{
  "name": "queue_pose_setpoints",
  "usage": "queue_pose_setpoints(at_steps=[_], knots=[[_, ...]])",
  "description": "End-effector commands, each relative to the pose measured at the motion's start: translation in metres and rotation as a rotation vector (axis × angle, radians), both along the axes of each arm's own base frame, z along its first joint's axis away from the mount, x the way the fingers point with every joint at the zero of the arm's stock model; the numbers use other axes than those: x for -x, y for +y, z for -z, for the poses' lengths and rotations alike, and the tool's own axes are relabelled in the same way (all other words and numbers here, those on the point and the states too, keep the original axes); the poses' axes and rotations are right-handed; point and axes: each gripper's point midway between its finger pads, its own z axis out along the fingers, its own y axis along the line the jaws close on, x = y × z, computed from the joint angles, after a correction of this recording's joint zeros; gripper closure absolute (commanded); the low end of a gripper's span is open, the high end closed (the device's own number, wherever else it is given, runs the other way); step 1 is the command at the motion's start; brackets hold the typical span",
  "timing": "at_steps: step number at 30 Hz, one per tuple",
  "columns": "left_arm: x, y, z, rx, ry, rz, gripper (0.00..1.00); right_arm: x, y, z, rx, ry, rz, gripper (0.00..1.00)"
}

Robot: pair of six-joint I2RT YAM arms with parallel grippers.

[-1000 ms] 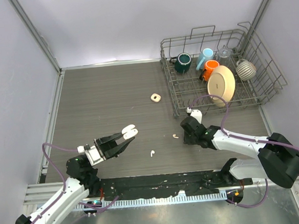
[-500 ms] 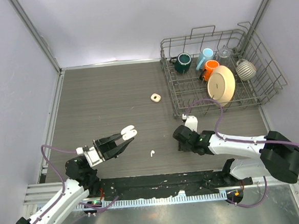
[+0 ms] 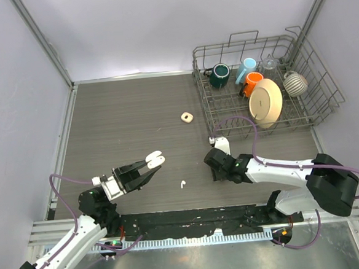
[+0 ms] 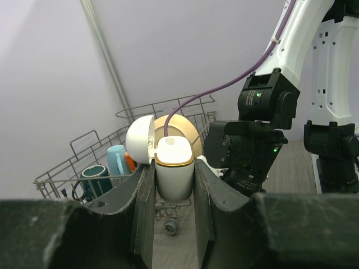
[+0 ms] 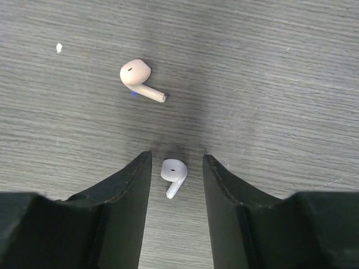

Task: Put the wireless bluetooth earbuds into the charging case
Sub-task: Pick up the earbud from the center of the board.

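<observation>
Early stage. Left claw (image 4: 175,180) pinches the open charging case (image 4: 174,156), lid flipped back, above the worktop (image 3: 122,114); its inside is not visible. Right claw (image 5: 176,159) is spread, straddling one earbud (image 5: 174,170) at lower centre without touching it. Second earbud (image 5: 137,75) lies loose upper left. Pick, carry and insert are all left to do. Dish rack (image 3: 301,117) at upper right is well apart, with open worktop between the arms.

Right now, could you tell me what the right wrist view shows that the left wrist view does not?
Only the right wrist: a small white plastic earbud lying inside the open right gripper, and a cream earbud beyond it. Only the left wrist: the left gripper shut on the white rounded charging case, lid open, plus the wire dish rack and the right arm. Both: the grey wood-grain table.
</observation>
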Motion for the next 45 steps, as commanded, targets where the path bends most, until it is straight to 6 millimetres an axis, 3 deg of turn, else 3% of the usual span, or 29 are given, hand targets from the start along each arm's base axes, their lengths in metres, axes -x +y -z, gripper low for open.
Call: queue_pose_setpoints(at_steps=[1,11,18,36,45], knots=[[0.0027,0.0006,0.0029,-0.002,-0.026,-0.002,1.0,-0.0065,0.0118,-0.0078,-0.012,-0.022,-0.044,0.55],[0.0029,-0.0003,0.0031,-0.008,-0.027,0.002,1.0,-0.0083,0.012,-0.0038,-0.004,-0.025,-0.042,0.58],[0.0024,0.0,0.0022,-0.006,-0.03,-0.002,1.0,-0.0103,0.0124,-0.0048,0.001,-0.023,-0.018,0.65],[0.0013,-0.0012,0.002,-0.008,-0.026,0.0,1.0,-0.0066,0.0092,-0.0131,-0.016,-0.02,-0.002,0.63],[0.0016,-0.0009,0.0022,-0.008,-0.027,0.0,1.0,-0.005,0.0111,-0.0066,-0.009,0.001,-0.007,0.66]])
